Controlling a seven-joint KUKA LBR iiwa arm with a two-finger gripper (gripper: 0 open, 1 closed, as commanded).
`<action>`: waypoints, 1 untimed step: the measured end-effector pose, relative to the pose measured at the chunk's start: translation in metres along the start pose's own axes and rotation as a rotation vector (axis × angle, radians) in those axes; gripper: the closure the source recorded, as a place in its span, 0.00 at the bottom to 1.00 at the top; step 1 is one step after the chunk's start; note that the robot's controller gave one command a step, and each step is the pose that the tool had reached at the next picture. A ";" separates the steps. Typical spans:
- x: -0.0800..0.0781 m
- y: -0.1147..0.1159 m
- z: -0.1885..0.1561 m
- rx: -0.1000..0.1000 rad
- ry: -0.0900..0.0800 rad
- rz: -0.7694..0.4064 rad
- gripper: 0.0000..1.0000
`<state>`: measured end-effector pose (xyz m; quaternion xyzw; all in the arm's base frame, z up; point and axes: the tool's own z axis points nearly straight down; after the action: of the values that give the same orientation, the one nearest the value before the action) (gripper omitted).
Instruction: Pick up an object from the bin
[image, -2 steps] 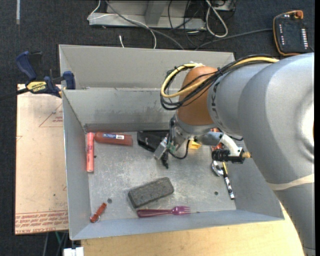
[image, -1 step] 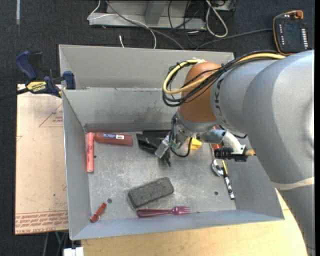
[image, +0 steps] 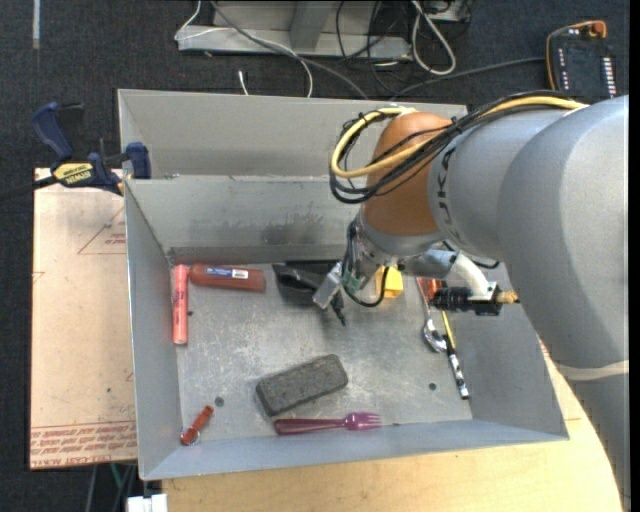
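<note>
Several loose things are seen on the floor of the bin (image: 150, 320). A red marker (image: 180, 305) is laid vertically at centre left, and a red-brown bar (image: 228, 277) with a white label is set crosswise just beside its upper end. A grey, sponge-like block (image: 301, 384) is found tilted at lower centre, with a purple plastic fork (image: 328, 423) just below it, tines to the right. A small red piece (image: 196, 424) is lodged at lower left. A metal utensil (image: 434, 330) and a thin black-and-white stick (image: 455, 362) are placed at centre right. An orange-edged device (image: 575, 60) is seen at upper right.
</note>
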<state>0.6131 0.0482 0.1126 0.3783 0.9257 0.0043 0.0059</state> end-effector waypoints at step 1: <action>0.000 0.000 -0.016 0.001 0.001 -0.001 1.00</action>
<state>0.6128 0.0482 0.1285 0.3777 0.9259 0.0041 0.0053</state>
